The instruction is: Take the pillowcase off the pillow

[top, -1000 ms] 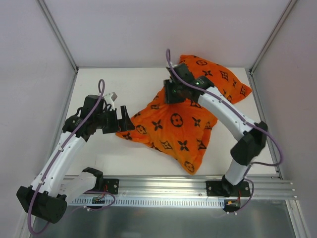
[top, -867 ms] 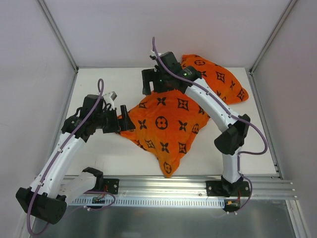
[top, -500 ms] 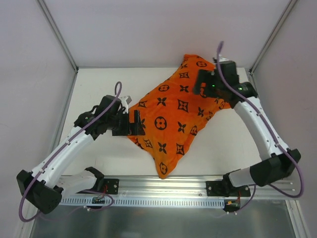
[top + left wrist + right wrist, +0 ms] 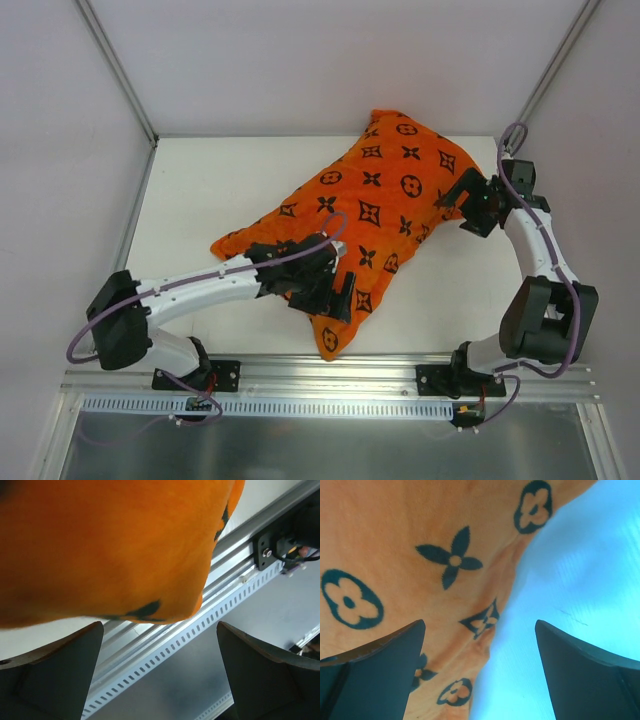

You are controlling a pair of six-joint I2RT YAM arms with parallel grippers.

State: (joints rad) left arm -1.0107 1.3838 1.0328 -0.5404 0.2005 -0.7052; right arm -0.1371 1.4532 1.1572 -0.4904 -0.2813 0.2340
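**A:** Where do we find the pillowcase?

**B:** We see the pillowcase (image 4: 380, 200) lying slantwise on the table (image 4: 210, 185). It runs from the upper right of the overhead view down to a corner at lower centre, near the metal rail (image 4: 330, 372). It looks plump, and the pillow is covered from our sight.

**A:** And the left gripper?

**B:** The left gripper (image 4: 332, 302) sits over the cloth's lower edge, just left of centre. From its wrist we see both fingers (image 4: 55, 672) wide apart in the bottom corners. The orange corner hangs above the gap, and nothing is pinched.

**A:** The right one?

**B:** The right gripper (image 4: 468, 203) is at the pillowcase's right edge, in the upper right of the frame. Its fingers (image 4: 375, 675) are also spread wide and clamp nothing. Beyond them we see patterned cloth on the left and bare table on the right. We cannot tell whether it touches the fabric.
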